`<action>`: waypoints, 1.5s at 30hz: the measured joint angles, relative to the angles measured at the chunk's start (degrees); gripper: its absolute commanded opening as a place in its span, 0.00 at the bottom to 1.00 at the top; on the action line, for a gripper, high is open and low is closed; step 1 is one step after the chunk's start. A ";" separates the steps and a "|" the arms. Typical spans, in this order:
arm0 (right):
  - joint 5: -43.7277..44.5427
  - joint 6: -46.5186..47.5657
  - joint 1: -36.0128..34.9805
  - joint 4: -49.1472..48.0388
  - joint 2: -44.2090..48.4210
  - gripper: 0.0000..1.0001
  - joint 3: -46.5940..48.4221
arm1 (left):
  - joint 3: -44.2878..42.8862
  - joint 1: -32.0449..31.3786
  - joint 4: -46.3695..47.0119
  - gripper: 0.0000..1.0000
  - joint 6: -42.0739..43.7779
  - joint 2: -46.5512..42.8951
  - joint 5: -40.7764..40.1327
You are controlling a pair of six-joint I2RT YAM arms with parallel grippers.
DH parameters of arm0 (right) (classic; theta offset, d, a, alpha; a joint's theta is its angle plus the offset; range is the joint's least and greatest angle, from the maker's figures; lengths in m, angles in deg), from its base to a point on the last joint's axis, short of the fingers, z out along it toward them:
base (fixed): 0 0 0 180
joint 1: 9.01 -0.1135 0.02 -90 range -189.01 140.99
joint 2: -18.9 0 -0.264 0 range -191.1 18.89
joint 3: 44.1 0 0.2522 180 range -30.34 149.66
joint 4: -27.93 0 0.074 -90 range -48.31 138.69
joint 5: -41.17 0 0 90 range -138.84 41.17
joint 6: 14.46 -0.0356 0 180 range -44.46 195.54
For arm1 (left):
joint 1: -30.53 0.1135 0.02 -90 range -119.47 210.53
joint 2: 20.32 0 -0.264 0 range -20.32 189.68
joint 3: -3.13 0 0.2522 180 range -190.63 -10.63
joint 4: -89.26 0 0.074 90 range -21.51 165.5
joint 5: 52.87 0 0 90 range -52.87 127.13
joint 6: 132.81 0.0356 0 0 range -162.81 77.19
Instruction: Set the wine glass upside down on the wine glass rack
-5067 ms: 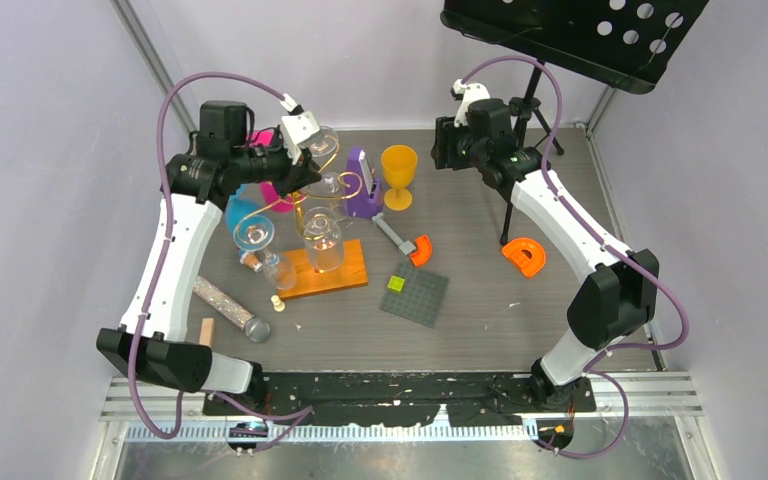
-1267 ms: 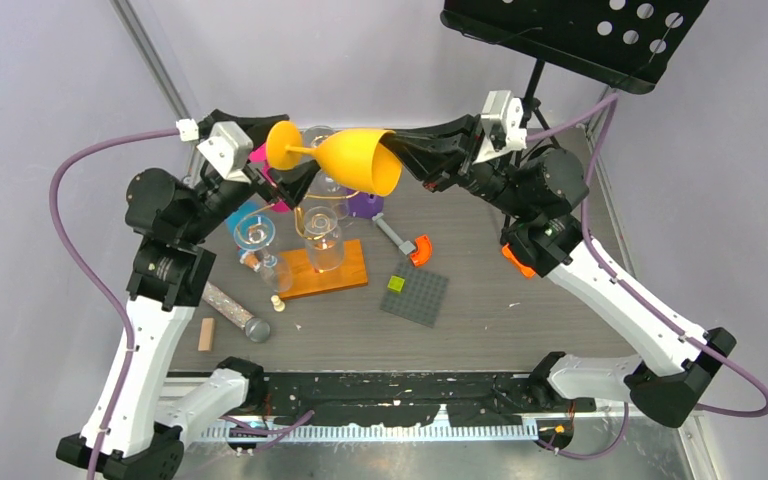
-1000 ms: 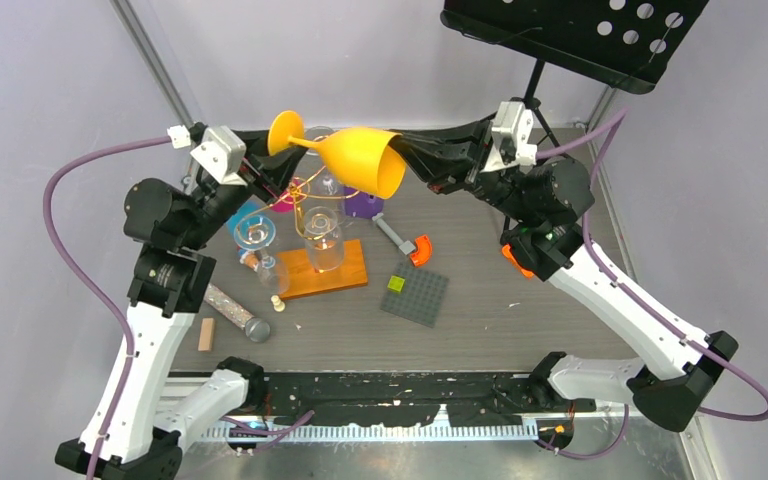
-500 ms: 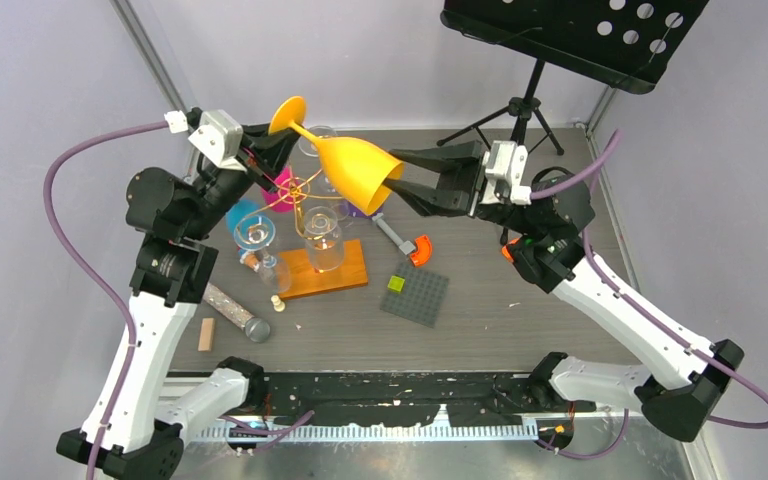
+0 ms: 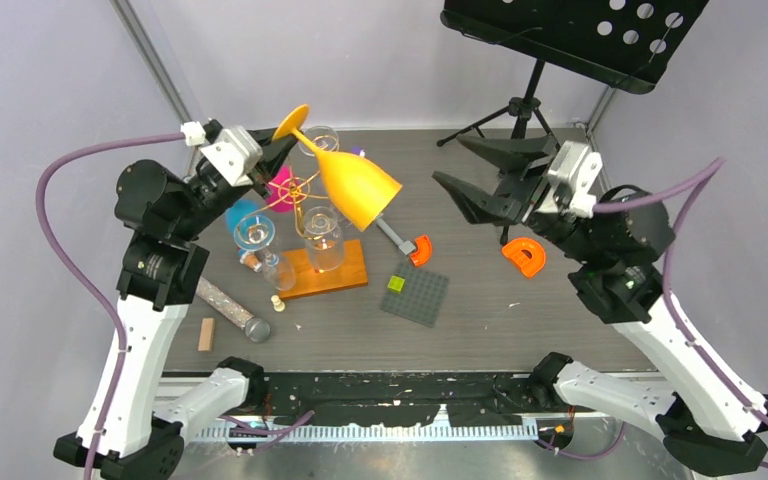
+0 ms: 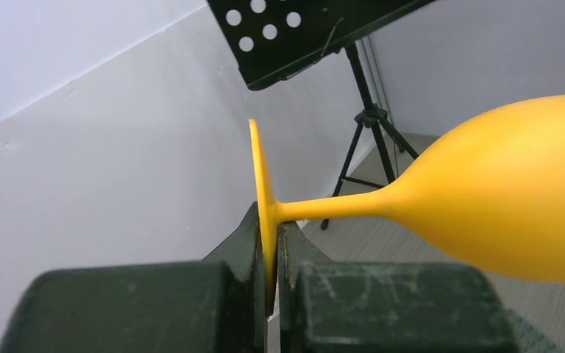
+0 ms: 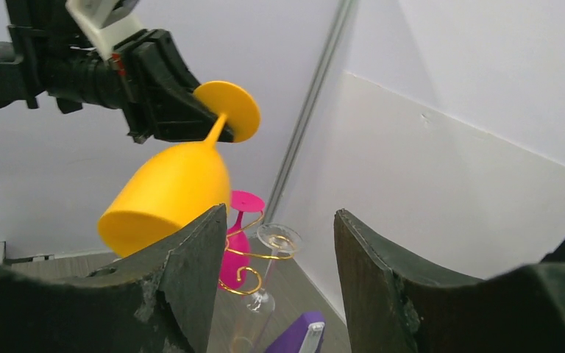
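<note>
Handover complete: the right claw (image 5: 449, 162) has released the orange wine glass (image 5: 357, 188) and backed off toward 3 o'clock, jaws wide. The left claw (image 6: 268, 273) alone pinches the foot, bowl tilted mouth-down above the wine glass rack (image 5: 348, 270), at 10 o'clock on the counter (image 5: 520, 310). Clear glasses (image 5: 322, 238) crowd the scrolls; open room lies at 3 o'clock.

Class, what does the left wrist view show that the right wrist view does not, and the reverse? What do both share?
Only the left wrist view: the black music stand's tripod, and, close up, the left gripper shut on the foot of the orange wine glass. Only the right wrist view: the right gripper, open and holding nothing, the glass's rim, the gold wine glass rack with a pink glass and a clear glass upside down on it. Both: the orange glass tilted in mid-air, its foot in the left gripper.
</note>
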 measured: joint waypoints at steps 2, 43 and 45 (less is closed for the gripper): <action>1.40 -1.55 0.98 5.31 -1.09 0.62 4.13 | -1.44 -0.72 -2.93 0.00 3.85 0.24 1.92; -29.49 -34.07 5.62 20.11 -21.77 0.17 14.40 | -11.65 -30.51 -21.38 0.00 39.65 11.15 -13.11; -29.42 -34.23 5.73 19.78 -21.77 0.09 14.40 | -11.65 -30.73 -22.01 0.00 39.78 11.17 -13.35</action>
